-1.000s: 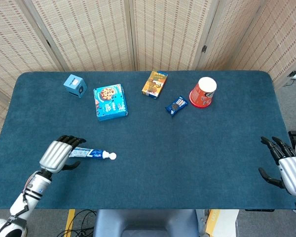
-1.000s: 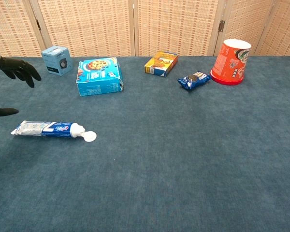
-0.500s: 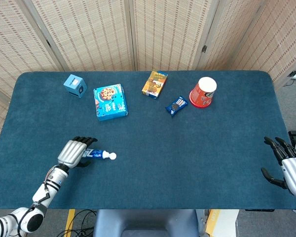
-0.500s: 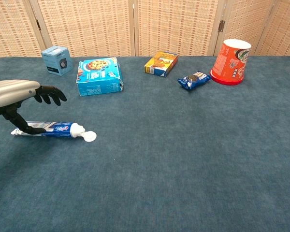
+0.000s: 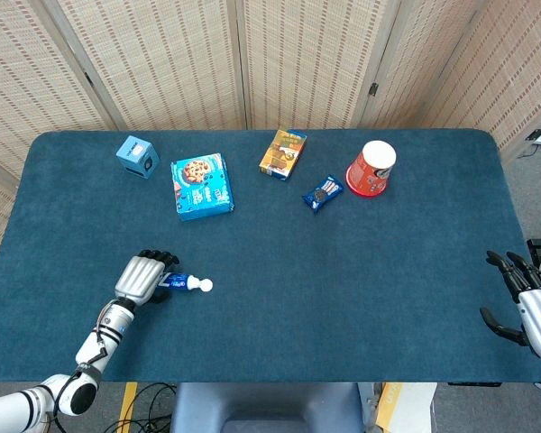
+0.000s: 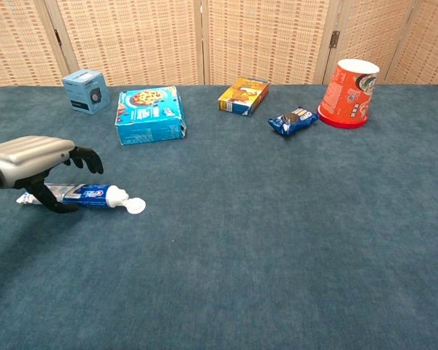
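The toothpaste tube is blue and white with a white cap, and it lies flat on the table near the front left edge, the cap pointing right. Your left hand is arched over its back end with fingers apart; I cannot tell if they grip it. Your right hand is open at the right table edge and holds nothing. Between both hands the blue table surface gives wide room; the cookie box is well apart behind.

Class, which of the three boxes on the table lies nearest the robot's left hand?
The blue cookie box; the small cube box and orange box lie farther from the left hand.
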`<state>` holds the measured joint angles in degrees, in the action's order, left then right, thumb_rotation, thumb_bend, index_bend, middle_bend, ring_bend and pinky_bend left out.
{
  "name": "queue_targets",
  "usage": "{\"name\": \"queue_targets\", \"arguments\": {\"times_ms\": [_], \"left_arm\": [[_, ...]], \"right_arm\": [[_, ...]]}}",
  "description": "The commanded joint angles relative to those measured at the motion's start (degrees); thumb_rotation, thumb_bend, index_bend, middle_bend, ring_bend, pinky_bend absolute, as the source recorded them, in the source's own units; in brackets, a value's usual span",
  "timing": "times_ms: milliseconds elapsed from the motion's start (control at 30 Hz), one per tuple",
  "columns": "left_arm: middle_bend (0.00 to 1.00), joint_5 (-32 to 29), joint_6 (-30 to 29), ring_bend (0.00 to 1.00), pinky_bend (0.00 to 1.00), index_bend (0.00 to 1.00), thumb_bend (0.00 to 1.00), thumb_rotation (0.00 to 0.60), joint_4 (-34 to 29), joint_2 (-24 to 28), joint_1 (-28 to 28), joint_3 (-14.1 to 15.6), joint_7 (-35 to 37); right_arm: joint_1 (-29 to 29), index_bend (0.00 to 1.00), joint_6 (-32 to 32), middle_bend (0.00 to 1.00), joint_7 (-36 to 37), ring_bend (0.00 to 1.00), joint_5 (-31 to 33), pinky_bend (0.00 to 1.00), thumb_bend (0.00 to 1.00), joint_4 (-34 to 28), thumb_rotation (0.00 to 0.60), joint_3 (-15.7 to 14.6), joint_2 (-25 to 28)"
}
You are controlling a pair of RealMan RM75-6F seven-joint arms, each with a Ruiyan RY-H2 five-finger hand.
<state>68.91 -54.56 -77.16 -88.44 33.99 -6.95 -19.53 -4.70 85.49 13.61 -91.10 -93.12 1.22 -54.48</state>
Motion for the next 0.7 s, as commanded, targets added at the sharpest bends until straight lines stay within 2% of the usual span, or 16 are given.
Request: {"name": "queue_targets", "arguments": {"times_ms": [33,367,700], "left_arm": [[0.35,0.2,0.0,0.27,0.27,0.35,0.27,0.6,1.1,-0.5,0.2,0.1,1.1],[0.38,-0.2,1.4,0.27,0.27,0.37,0.27,0.6,3.5,-1.0,0.9,0.6,2.2],[0.43,0.1,1.4,0.32,0.27,0.42,0.32,0.6,4.7,-1.1,0.8,1.1,3.4]], "right_arm": [[0.1,0.07,-0.2,0.21,0.1,0.08,0.3,0.16,0.37,0.1,0.6,0.0,0.0],[0.2,0.07,-0.4,0.21,0.1,0.08,0.6,0.16,0.37,0.3,0.6,0.0,-0.2],[0.2,0.07,-0.6,0.21,-0.2,0.08,0.8,0.16,0.37,0.0,0.6,0.0,-0.2]]}}
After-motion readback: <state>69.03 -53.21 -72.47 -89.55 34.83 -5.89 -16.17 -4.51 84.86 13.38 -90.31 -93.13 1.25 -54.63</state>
